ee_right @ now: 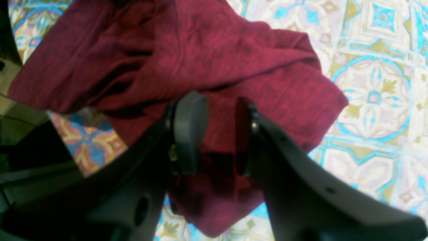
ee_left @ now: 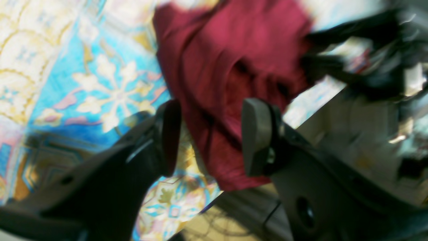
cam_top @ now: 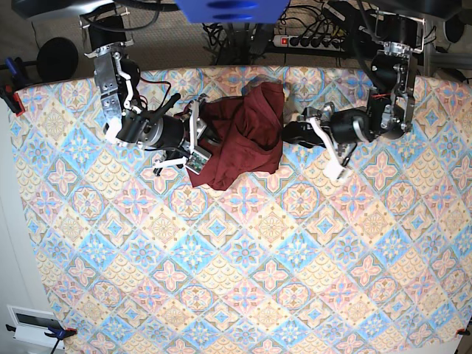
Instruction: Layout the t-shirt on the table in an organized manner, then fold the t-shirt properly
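Observation:
The dark maroon t-shirt (cam_top: 247, 136) lies crumpled in a heap at the back middle of the patterned table (cam_top: 243, 258). My right gripper (cam_top: 198, 140) is at the heap's left edge. In the right wrist view its jaws (ee_right: 217, 132) are part open over the t-shirt (ee_right: 200, 43). My left gripper (cam_top: 291, 133) is at the heap's right edge. In the blurred left wrist view it (ee_left: 212, 137) stands part open, fingers partly apart, with the t-shirt (ee_left: 227, 60) beyond them and a strip of tablecloth (ee_left: 110, 83) showing beside the left finger.
The table's back edge runs just behind the shirt, with a power strip (cam_top: 310, 40) and cables past it. Both arm bases stand at the back corners. A clamp (cam_top: 9, 96) holds the cloth at the left edge. Bare patterned cloth spreads toward the front.

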Motion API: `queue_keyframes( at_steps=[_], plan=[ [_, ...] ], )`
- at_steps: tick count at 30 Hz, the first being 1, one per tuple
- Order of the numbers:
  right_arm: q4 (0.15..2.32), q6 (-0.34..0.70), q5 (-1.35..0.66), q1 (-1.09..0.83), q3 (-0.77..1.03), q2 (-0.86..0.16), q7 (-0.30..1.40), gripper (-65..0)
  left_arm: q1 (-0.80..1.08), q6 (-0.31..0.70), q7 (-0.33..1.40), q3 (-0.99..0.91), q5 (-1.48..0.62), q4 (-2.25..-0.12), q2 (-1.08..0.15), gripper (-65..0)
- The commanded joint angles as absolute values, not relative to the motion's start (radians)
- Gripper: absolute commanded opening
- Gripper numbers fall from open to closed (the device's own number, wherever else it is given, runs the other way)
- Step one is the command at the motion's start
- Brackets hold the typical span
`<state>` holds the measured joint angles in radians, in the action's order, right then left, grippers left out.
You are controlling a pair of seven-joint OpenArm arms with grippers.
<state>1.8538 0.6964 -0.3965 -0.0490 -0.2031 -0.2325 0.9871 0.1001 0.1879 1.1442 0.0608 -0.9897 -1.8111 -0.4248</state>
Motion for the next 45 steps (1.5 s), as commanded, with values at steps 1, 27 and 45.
queue_keyframes(
  at_steps=[1, 27, 45],
  plan=[
    [1.873, 0.698, -0.414, -0.035, -0.2, -0.237, 0.966, -47.1, 0.071, 0.196, 1.127, 0.077, -0.981, -1.827, -0.432, -36.2],
    [1.873, 0.698, -0.415, -0.036, -0.202, -0.237, 0.97, -47.1, -0.145, 0.185, 0.835, 0.348, -0.513, -1.563, -0.346, -64.6],
    [1.882, 0.698, -0.41, -0.077, -0.312, -0.314, 0.966, -47.1, -0.179, 0.084, 0.829, 0.236, -0.513, -1.448, -0.297, -64.8]
  ],
)
